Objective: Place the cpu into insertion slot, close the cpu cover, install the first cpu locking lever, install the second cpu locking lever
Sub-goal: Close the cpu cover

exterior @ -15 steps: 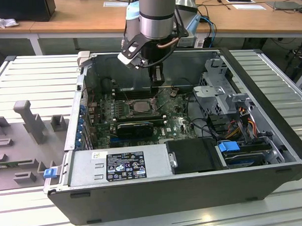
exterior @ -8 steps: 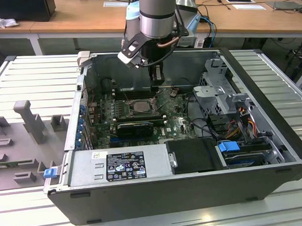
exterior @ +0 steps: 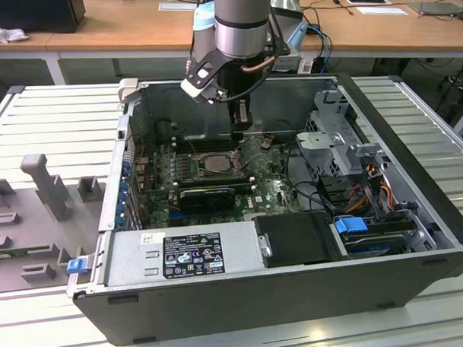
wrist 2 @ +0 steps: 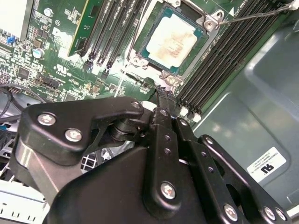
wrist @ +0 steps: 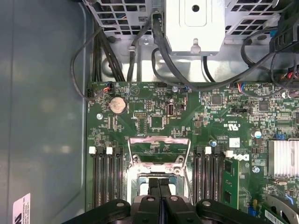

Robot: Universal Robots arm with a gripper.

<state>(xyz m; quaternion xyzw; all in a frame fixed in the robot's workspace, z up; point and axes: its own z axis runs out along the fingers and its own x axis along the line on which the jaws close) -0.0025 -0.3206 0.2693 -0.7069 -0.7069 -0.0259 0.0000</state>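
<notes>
Leaning into the open steel case (exterior: pixel 297 308), one arm's gripper (wrist: pixel 159 183) has its two black toothed fingers (wrist: pixel 153 187) pressed together on nothing, just beside the insertion slot (wrist 2: pixel 211 22). One flat square cpu (wrist 2: pixel 174 39), pale beige metal, lies seated there. One thin silvery cpu cover (wrist: pixel 159 140) stands raised, two banks of memory slots (wrist: pixel 107 177) flanking

Black computer case (exterior: pixel 297 301) open above; we see entry from the top. Gripper (exterior: pixel 243 126) hangs near the grey far wall (exterior: pixel 191 118). Raised silvery cpu cover (wrist: pixel 159 139) just beside it; grey metal drive cage (exterior: pixel 333 136) and black cables (exterior: pixel 304 190) crowd the exterior view's right.
</notes>
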